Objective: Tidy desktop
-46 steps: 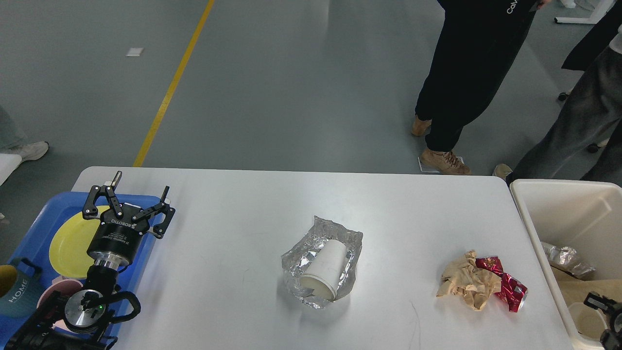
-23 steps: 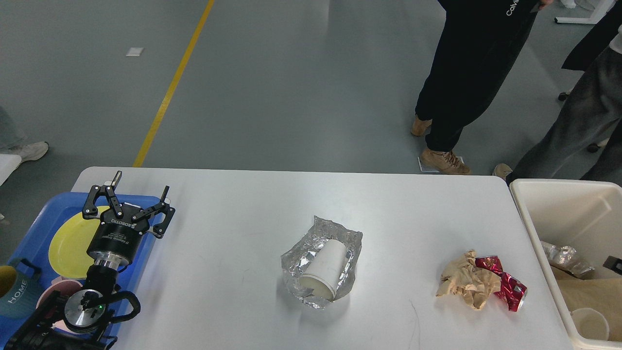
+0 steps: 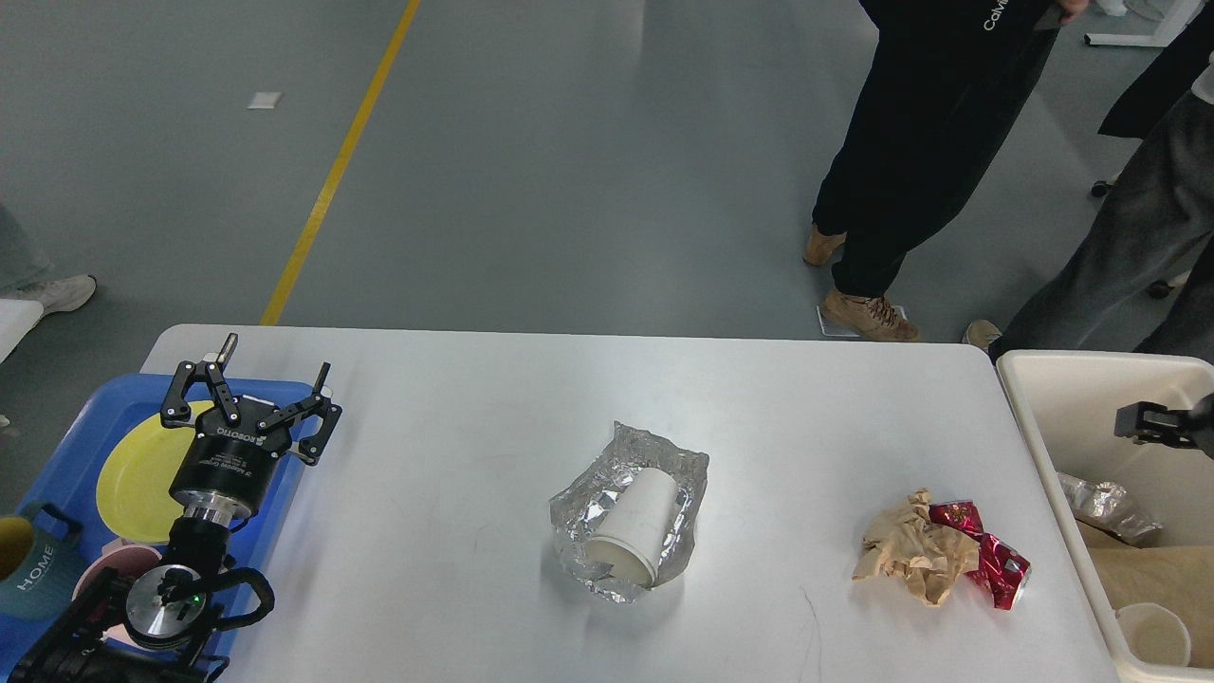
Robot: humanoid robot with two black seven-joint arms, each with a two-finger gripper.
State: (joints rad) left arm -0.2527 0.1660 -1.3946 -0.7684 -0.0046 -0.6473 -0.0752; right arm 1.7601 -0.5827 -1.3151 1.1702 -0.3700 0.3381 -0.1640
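A single head view looks forward and steeply down from above the near edge of the desktop (image 3: 474,398), which fills the lower half of the frame with its far edge running level across the middle. Beyond it the grey floor (image 3: 569,142) rises to the top border. The left arm enters at the bottom-left corner; a dark bit of the right arm shows only at the right border. The camera sits close enough that the table's near corners fall outside the frame

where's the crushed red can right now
The crushed red can lies on the desktop at right, touching crumpled brown paper, near the cream bin.
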